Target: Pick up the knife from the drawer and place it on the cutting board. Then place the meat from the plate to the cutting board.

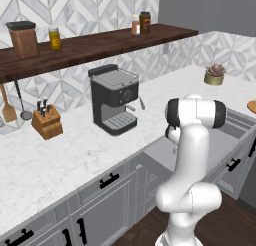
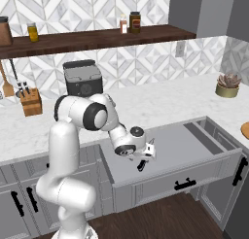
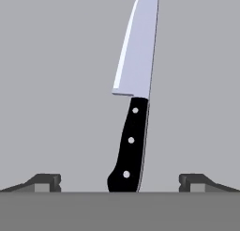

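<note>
In the left base view the white arm hides the open drawer [image 1: 235,121] at 3 o'clock. In the right base view the gripper [image 2: 145,158] hangs low inside the drawer [image 2: 194,141]. In the hand view the knife [image 3: 136,98] lies on the grey drawer floor — blade toward 12 o'clock, handle between the wide-spread fingertips [image 3: 44,182], untouched.

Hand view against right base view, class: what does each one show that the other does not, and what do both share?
Hand view alone: the knife except its tip, silver blade and black riveted handle, between the open tool's fingertips.

Right base view alone: the white arm, the coffee machine, the knife block, the shelf jars, a potted plant.

Both: the open drawer's plain grey floor under the tool.
</note>
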